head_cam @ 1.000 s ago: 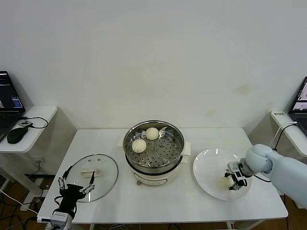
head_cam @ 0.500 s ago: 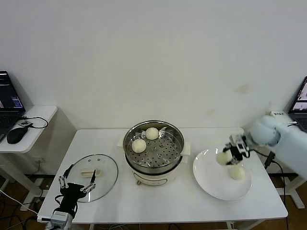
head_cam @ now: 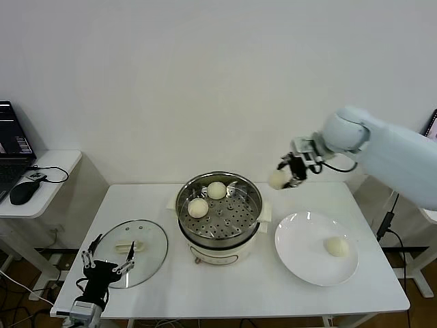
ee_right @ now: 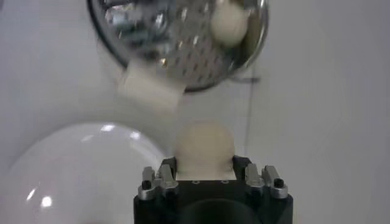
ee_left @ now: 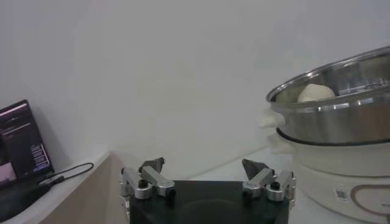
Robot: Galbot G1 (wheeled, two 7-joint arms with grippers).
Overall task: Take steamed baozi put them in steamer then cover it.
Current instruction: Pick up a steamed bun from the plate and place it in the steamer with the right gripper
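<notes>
head view: right gripper [head_cam: 285,172] clamped on a bun [head_cam: 277,180] in the air beside the steamer [head_cam: 219,202]; left gripper [head_cam: 108,266] spread apart by the lid [head_cam: 134,251]. right wrist view: bun [ee_right: 204,143] between the fingers.

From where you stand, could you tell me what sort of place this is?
Probably a lab or office test room staged as a kitchen: a bare white wall, a plain white table holding a steamer, and side desks with a laptop and mouse.

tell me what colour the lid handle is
Cream-white, on the clear glass lid; the head view shows it best.
</notes>
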